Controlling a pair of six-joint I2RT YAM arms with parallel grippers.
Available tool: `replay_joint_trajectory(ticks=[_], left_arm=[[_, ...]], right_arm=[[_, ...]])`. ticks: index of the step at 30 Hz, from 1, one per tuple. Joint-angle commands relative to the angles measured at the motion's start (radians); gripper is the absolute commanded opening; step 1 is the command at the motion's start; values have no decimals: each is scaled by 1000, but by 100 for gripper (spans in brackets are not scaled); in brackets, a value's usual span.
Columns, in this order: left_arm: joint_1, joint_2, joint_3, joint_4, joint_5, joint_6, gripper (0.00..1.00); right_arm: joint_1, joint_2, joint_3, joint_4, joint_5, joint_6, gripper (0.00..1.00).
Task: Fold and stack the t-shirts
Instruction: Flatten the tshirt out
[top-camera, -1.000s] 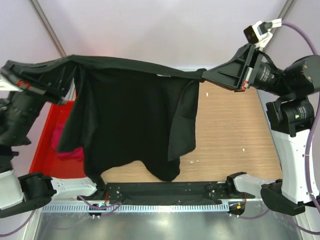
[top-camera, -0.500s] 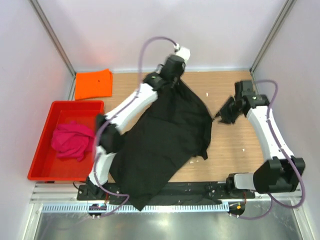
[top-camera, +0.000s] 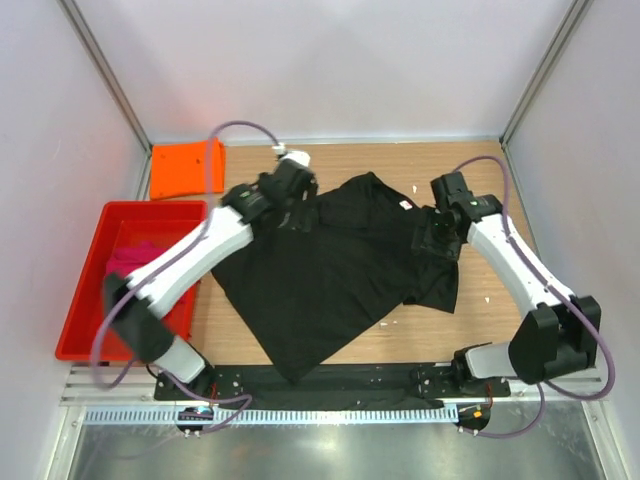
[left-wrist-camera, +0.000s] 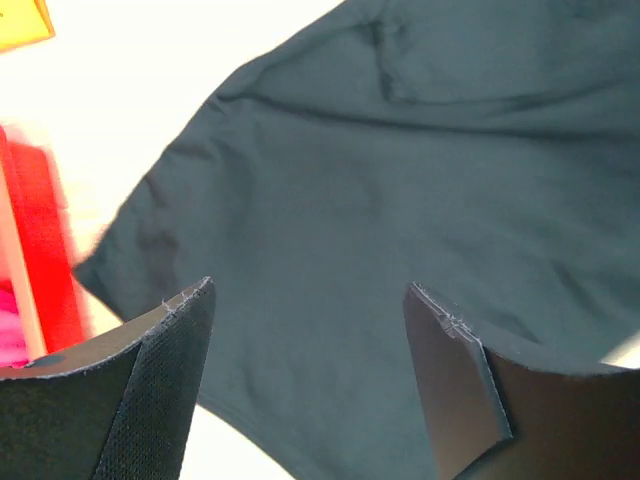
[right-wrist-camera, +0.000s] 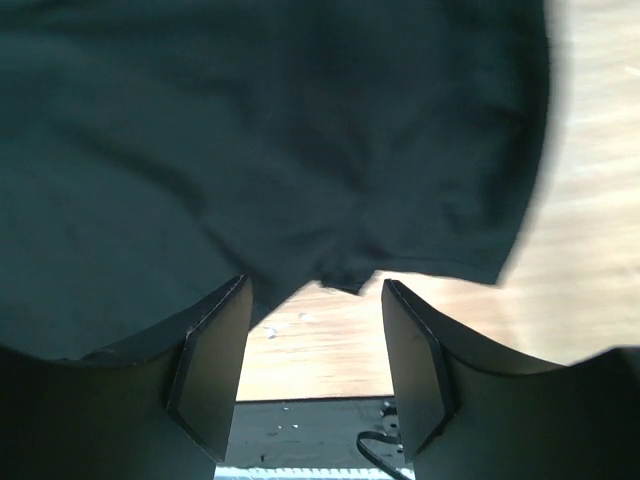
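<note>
The black t-shirt (top-camera: 330, 275) lies spread and rumpled on the wooden table, its small white tag (top-camera: 405, 205) near the far edge. My left gripper (top-camera: 300, 212) hovers open over the shirt's far left part; in the left wrist view its jaws (left-wrist-camera: 310, 290) stand wide with only black cloth (left-wrist-camera: 400, 180) beneath. My right gripper (top-camera: 430, 240) is open above the shirt's right side; in the right wrist view (right-wrist-camera: 315, 285) nothing is between the fingers, and the shirt's hem (right-wrist-camera: 250, 130) lies just ahead. The orange t-shirt (top-camera: 185, 168) lies folded at the far left. The pink t-shirt (top-camera: 128, 258) sits bunched in the tray.
A red plastic tray (top-camera: 85, 330) stands along the left edge of the table. Bare wood (top-camera: 500, 330) shows to the right of the black shirt. The shirt's lower corner reaches the black rail (top-camera: 350, 380) at the near edge.
Both grippers have opened and let go of the black t-shirt, which went from hanging stretched between them to lying on the table. Both arms came down, the left one also inward.
</note>
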Motion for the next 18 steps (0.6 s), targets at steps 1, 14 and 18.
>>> replay_joint_trajectory(ticks=[1,14,18], left_arm=[[-4,-153,-244,28,102,-145,76],[45,67,-332,108,82,-166,70],[59,174,-278,121,90,-163,69]], right_arm=[[52,62,17,114,-90,-47,61],[57,429,210,214,69,-99,59],[52,513,250,209,123,-108,59]])
